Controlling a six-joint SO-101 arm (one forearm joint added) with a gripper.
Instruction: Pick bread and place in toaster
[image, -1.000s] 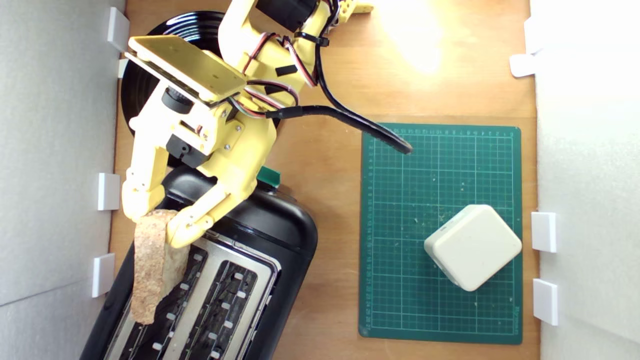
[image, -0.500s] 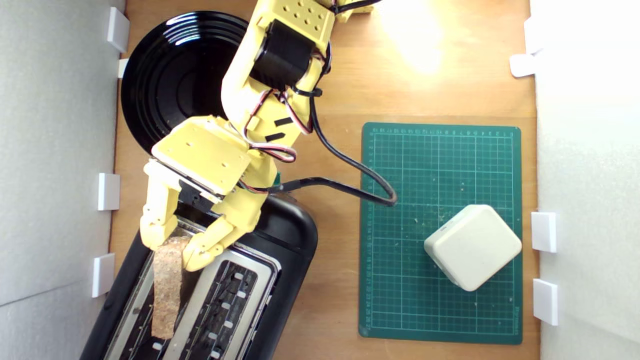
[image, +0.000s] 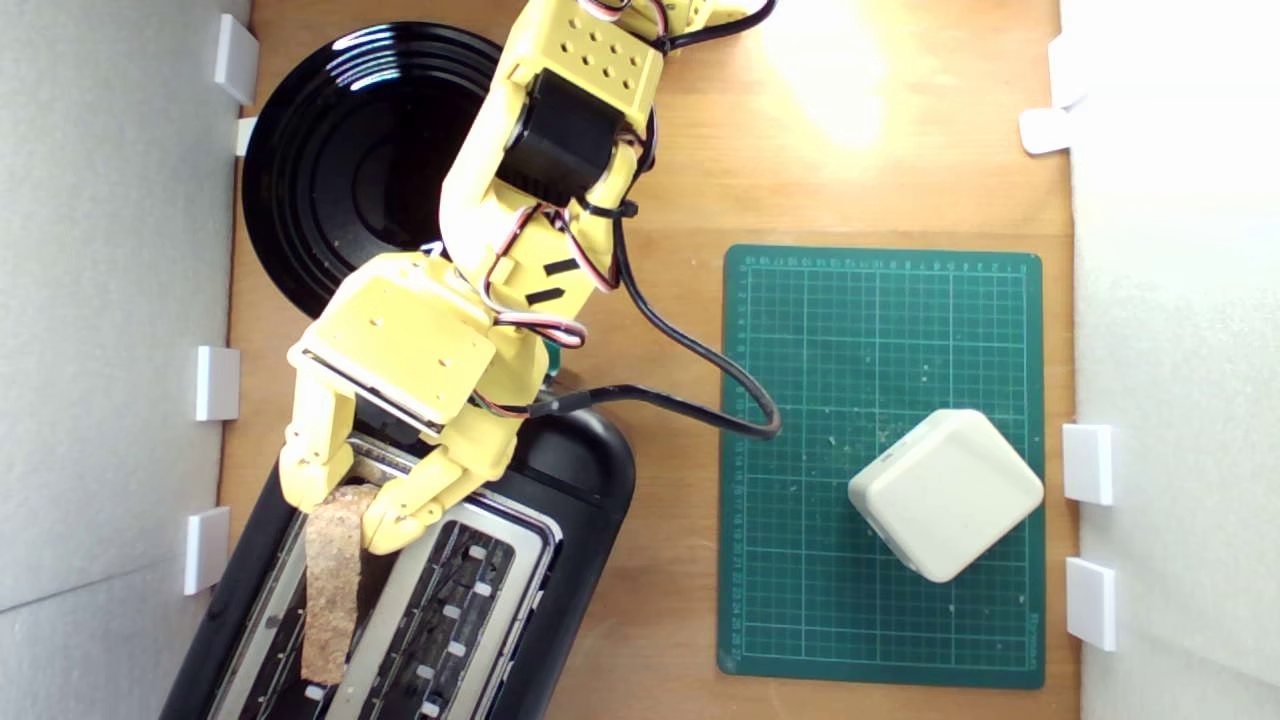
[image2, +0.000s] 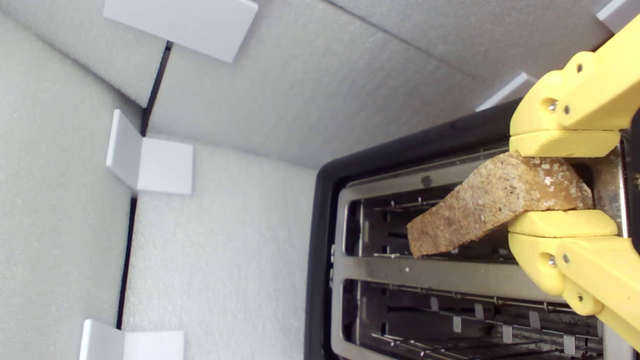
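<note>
Bread (image: 332, 580) — one thick wedge of rustic brown slice, holey crumb, darker crust — held over the slot of the black plastic two-slot toaster (image: 580, 480) that lies nearest the foam wall on the exterior view's left. Yellow plastic gripper (image: 345, 505) has its jaws clamped on the slice's thick end; in the wrist view both pads press flat on the bread (image2: 492, 205) faces, with the narrow end already dipping into the slot of the toaster (image2: 320, 260).

Judged step: lowering the slice in. To do it well, keep the slice parallel with the slot's long walls, ease down so the crust does not catch the wire guides, and let go only once most of the slice is below the silver top plate — fingers look likely to touch the plate first.

Count: one bread slice, one toaster with two slots, one round glossy black plate (image: 330, 150), one green gridded cutting mat (image: 880, 330), one cream-white rounded square block (image: 945, 493) on the mat.
</note>
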